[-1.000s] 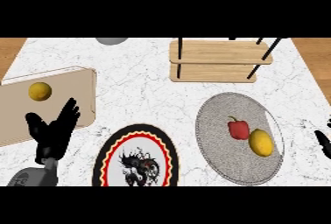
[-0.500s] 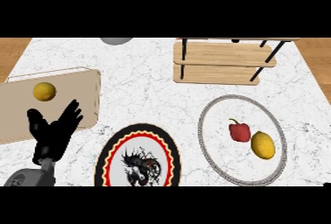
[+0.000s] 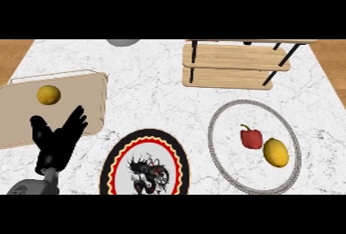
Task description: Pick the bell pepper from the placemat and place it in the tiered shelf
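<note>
- The tiered shelf (image 3: 236, 64) stands at the far side of the counter, with nothing on its wooden boards.
- The round grey placemat (image 3: 223, 137) lies near it; the red bell pepper (image 3: 251, 138) rests on it, just beside a lemon (image 3: 276, 152).
- The picking has not begun; I judge the next move needs a hand to reach the pepper.
- Only the left hand (image 3: 57, 141) shows, resting with fingers apart, holding nothing; the right hand is out of view.
</note>
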Robot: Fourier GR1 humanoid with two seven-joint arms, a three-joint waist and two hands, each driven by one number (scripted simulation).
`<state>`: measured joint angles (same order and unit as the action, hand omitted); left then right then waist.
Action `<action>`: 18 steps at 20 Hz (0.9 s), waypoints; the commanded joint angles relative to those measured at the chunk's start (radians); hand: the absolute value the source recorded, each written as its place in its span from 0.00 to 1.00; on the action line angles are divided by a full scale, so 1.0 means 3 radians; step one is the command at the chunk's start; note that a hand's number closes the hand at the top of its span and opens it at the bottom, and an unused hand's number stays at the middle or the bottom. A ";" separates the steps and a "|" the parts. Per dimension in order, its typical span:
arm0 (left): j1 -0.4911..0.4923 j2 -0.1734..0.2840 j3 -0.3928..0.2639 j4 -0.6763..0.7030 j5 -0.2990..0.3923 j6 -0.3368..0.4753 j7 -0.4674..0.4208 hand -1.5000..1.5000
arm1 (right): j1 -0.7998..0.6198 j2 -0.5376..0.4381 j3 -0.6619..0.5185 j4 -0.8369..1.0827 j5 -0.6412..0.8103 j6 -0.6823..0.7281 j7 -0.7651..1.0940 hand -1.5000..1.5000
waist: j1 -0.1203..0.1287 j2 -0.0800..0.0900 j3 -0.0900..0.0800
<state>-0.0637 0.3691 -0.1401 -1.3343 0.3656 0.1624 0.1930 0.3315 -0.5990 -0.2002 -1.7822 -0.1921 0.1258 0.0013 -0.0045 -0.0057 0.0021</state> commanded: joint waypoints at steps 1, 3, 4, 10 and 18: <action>0.0043 -0.0033 -0.0013 0.0145 -0.0056 -0.0041 -0.0017 0.50 | -0.0183 -0.0016 0.0115 -0.0542 0.0165 -0.0354 0.0943 0.00 | 0.0016 0.0021 -0.0016; -0.0074 -0.0077 -0.0061 0.0092 -0.0124 0.0087 0.0158 0.50 | -0.0346 0.0103 0.0357 -0.0722 0.0344 -0.0565 0.1356 0.00 | 0.0021 0.0024 -0.0014; -0.0074 0.0036 0.0001 -0.0006 -0.0031 -0.0037 0.0272 0.50 | -0.0525 -0.0044 0.0316 -0.0465 0.0489 -0.0538 0.1423 0.00 | 0.0052 0.0027 -0.0011; -0.0098 -0.0038 0.0081 0.0003 -0.0023 -0.0106 0.0326 0.50 | -0.1040 0.0110 0.0687 -0.0313 0.0841 -0.0506 0.2084 0.00 | 0.0046 0.0026 -0.0008; 0.0177 -0.0142 0.0149 0.0016 -0.0190 -0.0179 0.0082 0.50 | -0.1102 0.0426 0.1062 -0.0062 0.1408 -0.0398 0.2152 0.00 | 0.0029 0.0020 -0.0007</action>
<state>-0.0538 0.3331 -0.1080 -1.3569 0.3122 0.1420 0.2263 0.0359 -0.5061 0.0917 -1.8602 0.1760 -0.0110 0.6352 0.0047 -0.0033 0.0035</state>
